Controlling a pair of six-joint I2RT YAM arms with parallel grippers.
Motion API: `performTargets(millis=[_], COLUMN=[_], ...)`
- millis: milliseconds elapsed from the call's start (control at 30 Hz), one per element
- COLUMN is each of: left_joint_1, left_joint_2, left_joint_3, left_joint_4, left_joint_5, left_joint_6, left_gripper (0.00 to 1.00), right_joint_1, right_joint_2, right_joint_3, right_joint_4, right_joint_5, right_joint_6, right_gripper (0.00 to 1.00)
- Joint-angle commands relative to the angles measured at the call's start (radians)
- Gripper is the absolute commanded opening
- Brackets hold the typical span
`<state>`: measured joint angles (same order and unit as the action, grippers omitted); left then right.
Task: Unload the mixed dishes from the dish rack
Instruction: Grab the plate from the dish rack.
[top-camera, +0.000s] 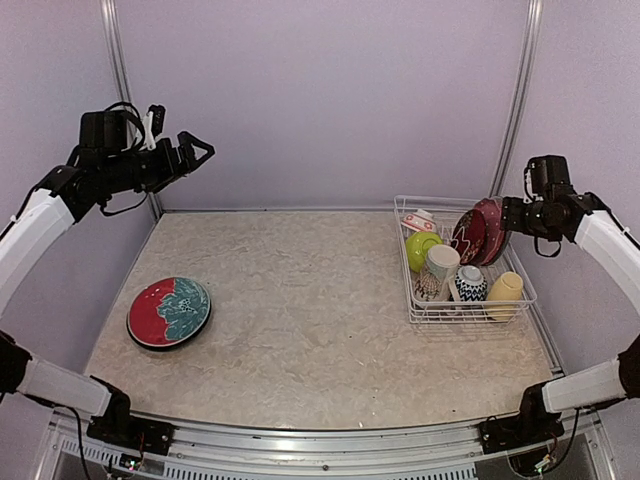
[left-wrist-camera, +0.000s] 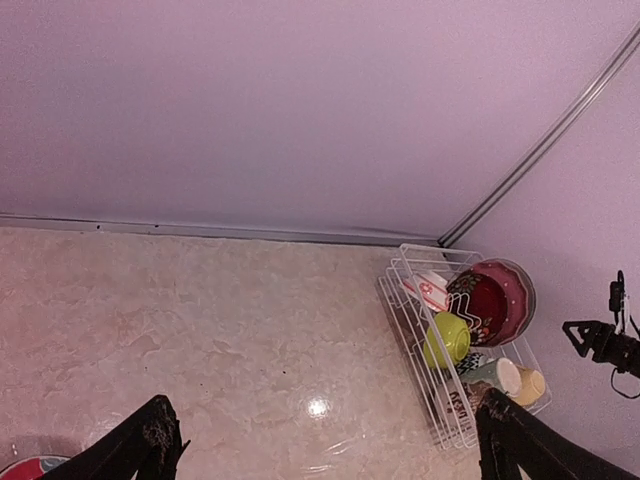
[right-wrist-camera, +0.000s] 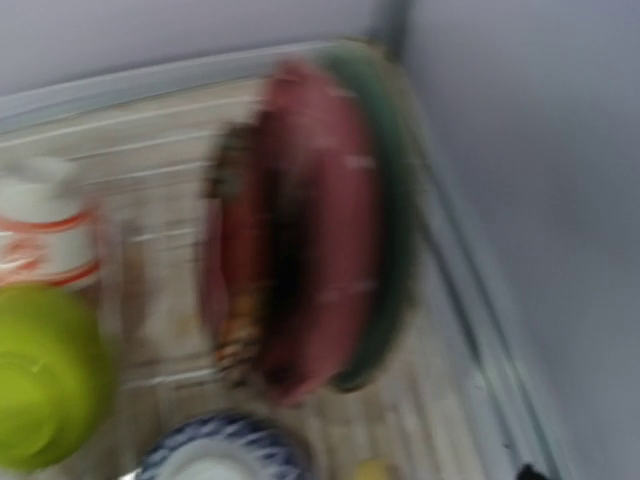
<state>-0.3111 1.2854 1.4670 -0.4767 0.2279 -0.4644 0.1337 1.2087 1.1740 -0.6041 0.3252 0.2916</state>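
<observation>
Firstly, dish rack (top-camera: 462, 318): a white wire basket, rectangular with low sides, at the far right of the table (top-camera: 300, 300), close to the wall.
Red plates (top-camera: 480, 233): glossy round ceramic, dark red, standing on edge at the rack's back right. The blurred right wrist view shows a green-rimmed plate (right-wrist-camera: 388, 200) behind them.
Bowls: a smooth lime-green bowl (top-camera: 421, 248), a small red-and-white bowl (top-camera: 418, 220) behind it, and a blue-patterned bowl (top-camera: 470, 284) nearer the front.
Mugs: a beige patterned mug (top-camera: 437, 272) at the front left and a pale-yellow mug (top-camera: 505, 293) at the front right corner.
Floral plate (top-camera: 169, 311): red and teal, lying flat on the marbled beige tabletop at the front left, well apart from the rack.
Right gripper (top-camera: 508, 215): just beside the upright plates' rim, at the rack's outer side. The jaws are parted.
Left gripper (top-camera: 195, 152): raised at the far left, well apart from the rack. Its black fingers (left-wrist-camera: 150, 445) are spread wide and hold nothing.
</observation>
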Motion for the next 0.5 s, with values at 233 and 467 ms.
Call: performTargets(millis=[233,467], left_joint_1=[-0.013,-0.014], left_joint_2=[-0.111,-0.117], left_joint_3=[-0.151,-0.155], left_joint_4=[0.103,0.108], left_joint_5=[0.03,0.06], left_joint_6=[0.116,0.105], left_gripper=[0.99,0.99], right_joint_1=[-0.251,-0.274], right_joint_2=[0.222,0.345], right_joint_3=[0.146,0.217], right_joint_4=[0.063,0.11], right_joint_5=[-0.182,-0.208], right_joint_6=[-0.05,-0.081], right_gripper=[0.59,0.36])
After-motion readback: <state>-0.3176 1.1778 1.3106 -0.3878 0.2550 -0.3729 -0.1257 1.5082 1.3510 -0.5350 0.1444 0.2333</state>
